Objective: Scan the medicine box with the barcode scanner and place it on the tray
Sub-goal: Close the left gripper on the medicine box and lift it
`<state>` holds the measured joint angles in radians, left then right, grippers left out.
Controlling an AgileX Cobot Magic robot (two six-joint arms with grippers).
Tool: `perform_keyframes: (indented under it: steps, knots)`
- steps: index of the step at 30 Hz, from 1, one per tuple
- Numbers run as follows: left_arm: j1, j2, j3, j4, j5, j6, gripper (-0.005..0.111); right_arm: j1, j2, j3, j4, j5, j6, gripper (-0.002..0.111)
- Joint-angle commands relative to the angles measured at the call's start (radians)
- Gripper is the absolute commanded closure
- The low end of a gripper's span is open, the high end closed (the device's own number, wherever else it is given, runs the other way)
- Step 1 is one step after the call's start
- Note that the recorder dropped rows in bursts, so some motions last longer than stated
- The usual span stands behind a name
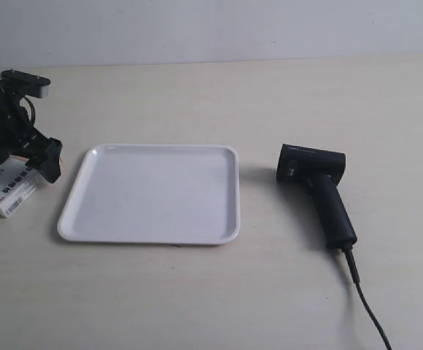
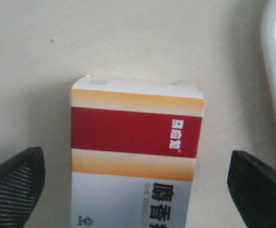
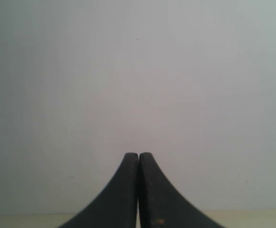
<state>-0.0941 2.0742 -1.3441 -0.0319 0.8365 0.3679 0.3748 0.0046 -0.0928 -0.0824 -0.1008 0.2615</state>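
In the exterior view, the medicine box [image 1: 7, 191] is partly covered by the arm at the exterior view's left [image 1: 7, 131], its print too small to read, and the cable [image 1: 364, 302] of the barcode scanner [image 1: 317, 182] runs off the picture's edge.

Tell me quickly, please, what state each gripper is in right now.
Left gripper: open, one finger on either side of the medicine box, not gripping it.
Right gripper: shut, holding nothing.

medicine box [image 1: 7, 191] seemingly beside tray [image 1: 150, 238], scanner [image 1: 322, 191] opposite
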Motion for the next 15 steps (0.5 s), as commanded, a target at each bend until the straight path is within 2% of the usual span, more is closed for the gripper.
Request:
perform_keyframes:
  steps: [1,5,7,11,13,15]
  knots:
    - [0.004,0.0,0.002,0.007,-0.008,0.002,0.002,0.003,-0.005,-0.005,-0.007,0.001,0.0,0.108]
    - [0.004,0.006,0.002,0.02,-0.004,-0.005,0.007,0.003,-0.005,-0.005,-0.007,0.001,0.0,0.108]
    - [0.004,0.008,0.002,0.02,-0.004,-0.005,0.017,0.003,-0.005,-0.005,-0.007,0.001,0.0,0.108]
    - [0.004,0.013,0.002,0.02,0.0,-0.005,0.046,0.003,-0.005,-0.005,-0.007,0.001,0.0,0.108]
    - [0.004,0.017,0.002,0.018,0.002,-0.005,0.053,0.003,-0.005,-0.005,-0.007,0.001,0.0,0.108]
    - [0.004,0.023,0.002,0.018,0.006,-0.005,0.054,0.003,-0.005,-0.005,-0.007,0.001,0.0,0.108]
